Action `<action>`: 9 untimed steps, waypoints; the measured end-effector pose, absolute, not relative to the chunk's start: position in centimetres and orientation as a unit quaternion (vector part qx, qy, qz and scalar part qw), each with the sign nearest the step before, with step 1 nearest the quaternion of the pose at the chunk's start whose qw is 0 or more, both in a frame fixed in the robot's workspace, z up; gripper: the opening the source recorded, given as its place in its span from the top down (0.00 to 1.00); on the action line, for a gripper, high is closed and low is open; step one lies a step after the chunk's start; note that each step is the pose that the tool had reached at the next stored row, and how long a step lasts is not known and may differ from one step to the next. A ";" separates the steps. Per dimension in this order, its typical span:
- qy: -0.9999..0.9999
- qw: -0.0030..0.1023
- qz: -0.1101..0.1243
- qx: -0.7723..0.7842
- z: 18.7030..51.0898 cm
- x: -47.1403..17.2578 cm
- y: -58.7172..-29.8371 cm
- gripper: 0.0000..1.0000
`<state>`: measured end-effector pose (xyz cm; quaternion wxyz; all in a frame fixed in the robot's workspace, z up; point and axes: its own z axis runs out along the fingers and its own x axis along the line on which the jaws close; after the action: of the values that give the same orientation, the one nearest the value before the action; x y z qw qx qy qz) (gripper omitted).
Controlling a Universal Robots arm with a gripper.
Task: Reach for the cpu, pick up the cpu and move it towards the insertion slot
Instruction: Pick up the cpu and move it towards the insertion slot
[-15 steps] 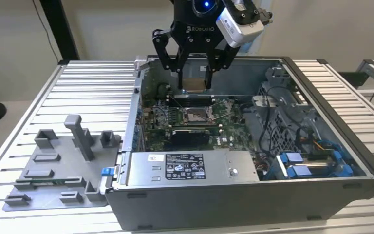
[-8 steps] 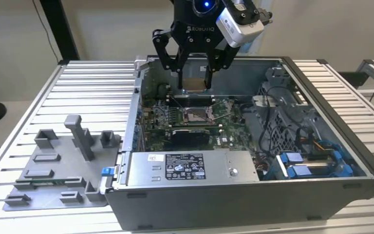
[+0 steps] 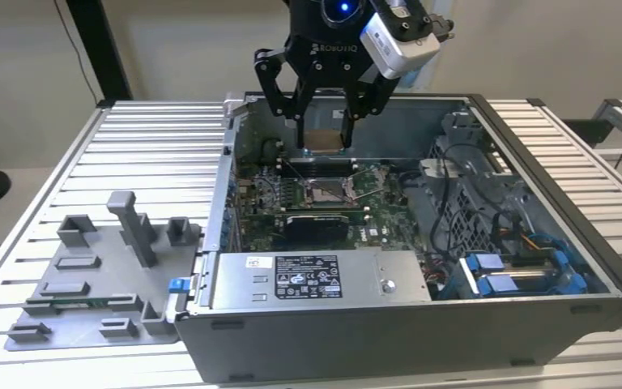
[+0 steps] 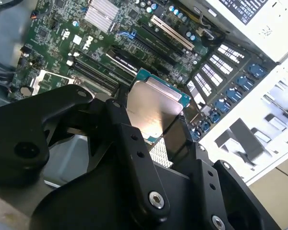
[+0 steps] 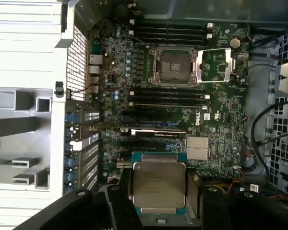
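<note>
Grey plastic blocks and posts stand on a flat fixture tray at the near corner of the table, on the exterior view's left. Just beside it sits a big open computer case with its side off. Inside the case, closest to us, is a silver power box with a label, and blue parts are tucked in on the exterior view's right. Deeper in lies the green board, and on it is the insertion slot, a square with a shiny metal frame. Above the far end of the board hangs the black gripper, closed on the cpu, which is up in the air and not touching the board. In both wrist views the chip's silvery top shows between the dark fingers, with the slot well apart from it. The table is made of pale metal slats, and plain light walls stand behind. The arm's upper part is cut off at the top.
</note>
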<state>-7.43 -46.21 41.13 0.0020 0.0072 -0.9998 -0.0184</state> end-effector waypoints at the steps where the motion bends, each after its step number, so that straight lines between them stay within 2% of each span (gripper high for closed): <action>1: -1.000 0.002 -0.018 0.007 41.1 -7.3 -46.2 1.00; 9: -1.000 0.002 -0.018 0.007 41.1 -5.9 -46.2 1.00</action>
<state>-5.91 -46.21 41.13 0.0021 0.0071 -0.9998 -0.0184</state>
